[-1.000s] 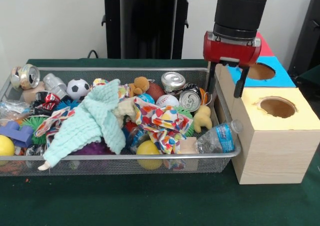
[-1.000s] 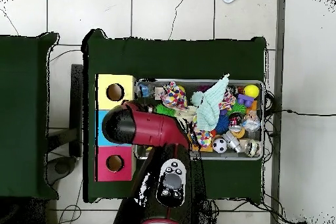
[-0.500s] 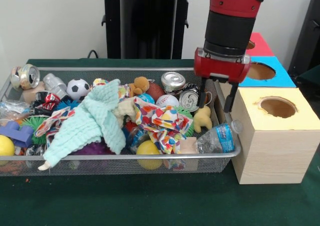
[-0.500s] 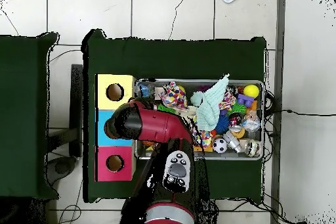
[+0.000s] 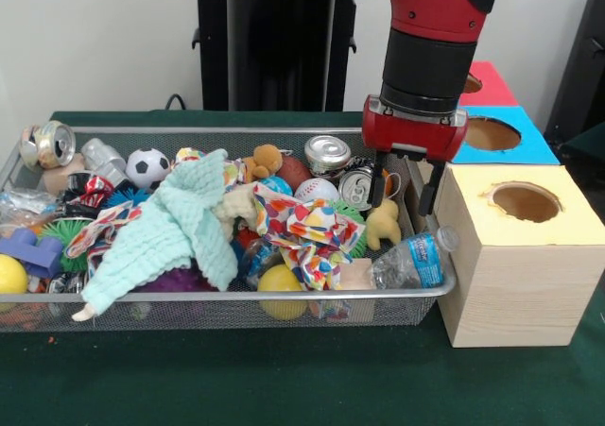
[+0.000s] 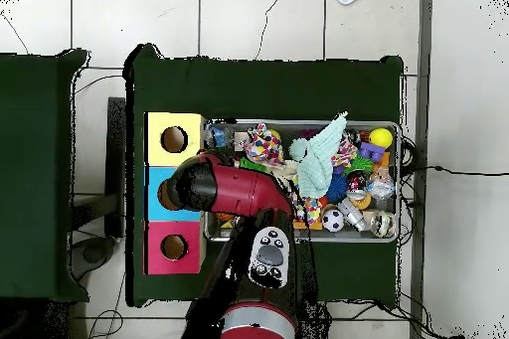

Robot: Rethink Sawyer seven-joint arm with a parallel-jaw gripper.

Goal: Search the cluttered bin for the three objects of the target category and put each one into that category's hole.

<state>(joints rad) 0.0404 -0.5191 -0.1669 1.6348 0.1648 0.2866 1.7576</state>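
Observation:
The wire mesh bin (image 5: 236,297) lies across the table, full of toys, cans and cloth; it also shows in the overhead view (image 6: 398,178). One clear water bottle (image 5: 411,261) with a blue-and-white label lies at the bin's near right corner, its cap toward the yellow box; it also shows in the overhead view (image 6: 217,136). I see other clear bottles at the bin's left end. The blue-surround hole (image 5: 492,133) tops the middle box on the right. My gripper (image 5: 402,204) hangs open and empty over the bin's right end, above a yellow toy (image 5: 384,224) and behind the bottle. In the overhead view the arm (image 6: 224,188) hides the gripper.
A yellow-surround box (image 5: 525,202) stands nearest the camera, and a red-surround box (image 5: 490,81) farthest. Shiny cans (image 5: 327,152) lie just left of the gripper. A mint knitted cloth (image 5: 170,228) and a patterned cloth (image 5: 302,232) cover the bin's middle.
The gripper has moved left from beside the blue and yellow boxes to over the bin's right end and has come down a little. It stays open and empty.

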